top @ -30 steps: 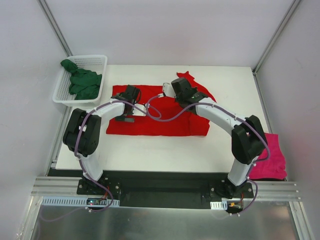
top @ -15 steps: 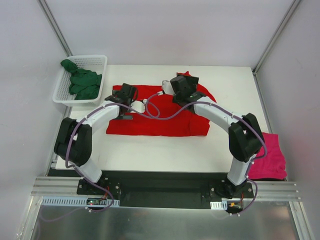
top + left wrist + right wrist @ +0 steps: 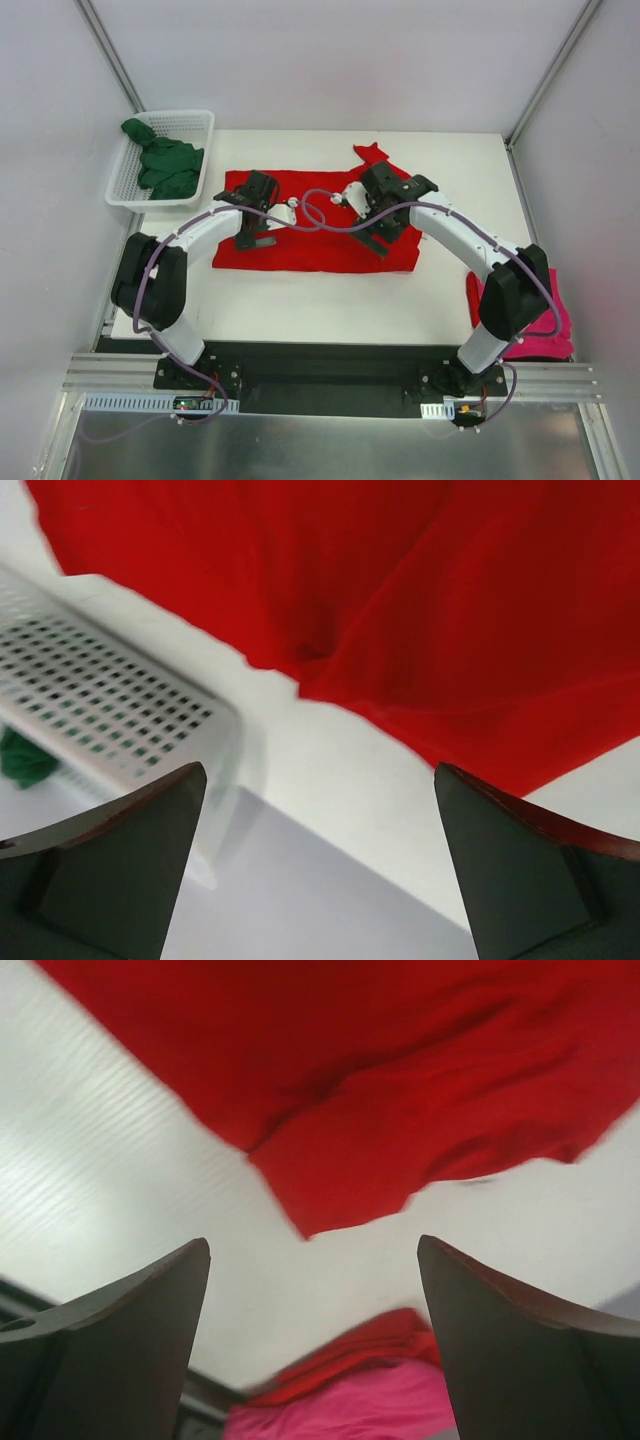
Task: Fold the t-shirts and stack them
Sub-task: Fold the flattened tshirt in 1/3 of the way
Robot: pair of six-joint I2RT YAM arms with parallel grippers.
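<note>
1. A white table (image 3: pixel 330 300) fills the centre under even, soft light.
2. A pale back wall (image 3: pixel 330 60) stands at 12 o'clock.
3. Slanting metal posts stand at 11 o'clock (image 3: pixel 110 55) and 1 o'clock (image 3: pixel 555 70).
4. An aluminium rail (image 3: pixel 110 375) and a brushed metal sheet (image 3: pixel 330 445) lie at 6 o'clock.

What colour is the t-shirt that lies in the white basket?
The t-shirt is dark green; the top external view shows it best.

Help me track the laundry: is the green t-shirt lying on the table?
No, the green t-shirt sits inside the white mesh basket at far left.

Matt red cloth t-shirt (image 3: pixel 320 250), white plastic mesh basket (image 3: pixel 185 125)
</note>
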